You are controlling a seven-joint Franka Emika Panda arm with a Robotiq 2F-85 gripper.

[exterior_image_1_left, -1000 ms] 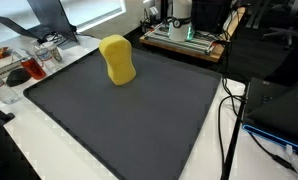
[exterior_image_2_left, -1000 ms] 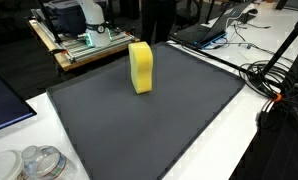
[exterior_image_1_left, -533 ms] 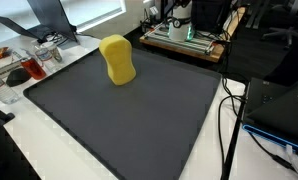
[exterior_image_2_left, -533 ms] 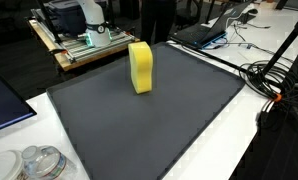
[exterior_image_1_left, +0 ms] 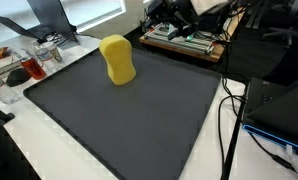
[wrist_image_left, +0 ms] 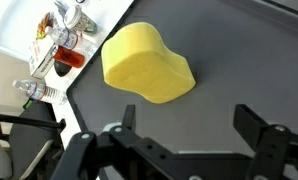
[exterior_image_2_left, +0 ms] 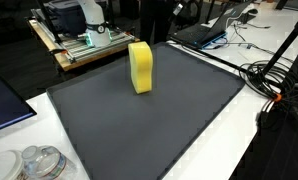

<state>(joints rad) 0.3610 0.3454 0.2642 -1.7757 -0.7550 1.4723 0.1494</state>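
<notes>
A yellow sponge-like block [exterior_image_1_left: 117,59] stands upright on the dark grey mat [exterior_image_1_left: 139,120] near its far edge, seen in both exterior views [exterior_image_2_left: 140,67]. In the wrist view the block [wrist_image_left: 146,64] lies ahead of my gripper [wrist_image_left: 189,115], apart from it. The gripper is open, its two black fingers wide apart over bare mat [wrist_image_left: 239,60] with nothing between them. In an exterior view the dark arm [exterior_image_1_left: 172,12] shows at the top edge, behind the block and above the mat's far side.
Glass jars and a red-filled cup [exterior_image_1_left: 29,66] stand on the white table beside the mat [wrist_image_left: 63,50]. A wooden board with a machine [exterior_image_2_left: 84,40] sits behind the mat. A laptop [exterior_image_2_left: 204,32] and cables [exterior_image_2_left: 274,78] lie along one side.
The dark arm has come into sight at the top of an exterior view, behind the block. The yellow block has not moved.
</notes>
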